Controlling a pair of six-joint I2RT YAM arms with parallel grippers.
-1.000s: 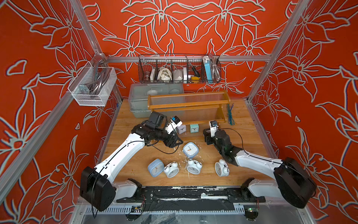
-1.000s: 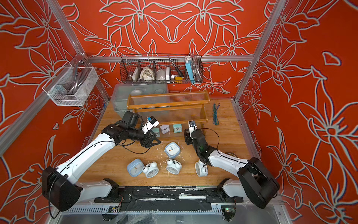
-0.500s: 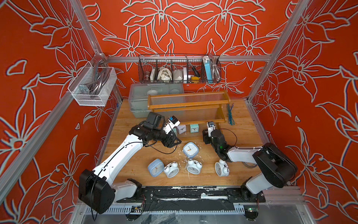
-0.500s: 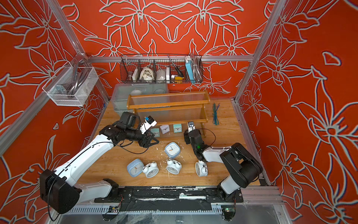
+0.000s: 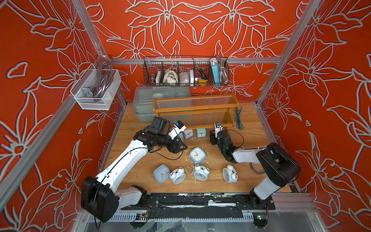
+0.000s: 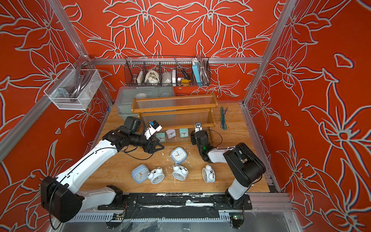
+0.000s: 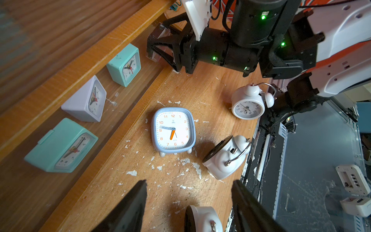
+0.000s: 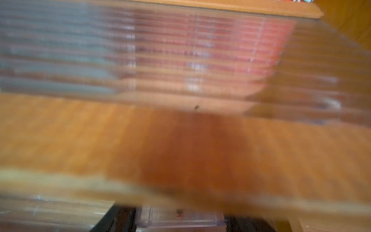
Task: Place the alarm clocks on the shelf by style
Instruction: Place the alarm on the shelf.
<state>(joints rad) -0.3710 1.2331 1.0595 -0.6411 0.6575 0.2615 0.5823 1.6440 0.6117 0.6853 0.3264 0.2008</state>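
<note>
Left hand: fingers spread wide, gripping nothing. It hovers over the desk, just in front of the shelf.

Just ahead of its tips lies a blue square clock, flat on its back with its face up, apart from the fingers. A white bell clock lies lower on the desk. We see it between the two fingers, but it is not touched.

Further out are a tipped bell clock, resting on its side, and a far bell clock close to the right arm. A second blue clock lies toward the desk's front edge, just beside a bell clock.

On the shelf's lowest tier three small clocks stand upright in a spaced row, faces forward: near teal cube, lilac cube, far teal cube.

Right hand: fingers closed on a clear, see-through clock, at the right end of that same tier, near the far teal cube without touching it. Its own wrist view is too blurred to add more.
</note>
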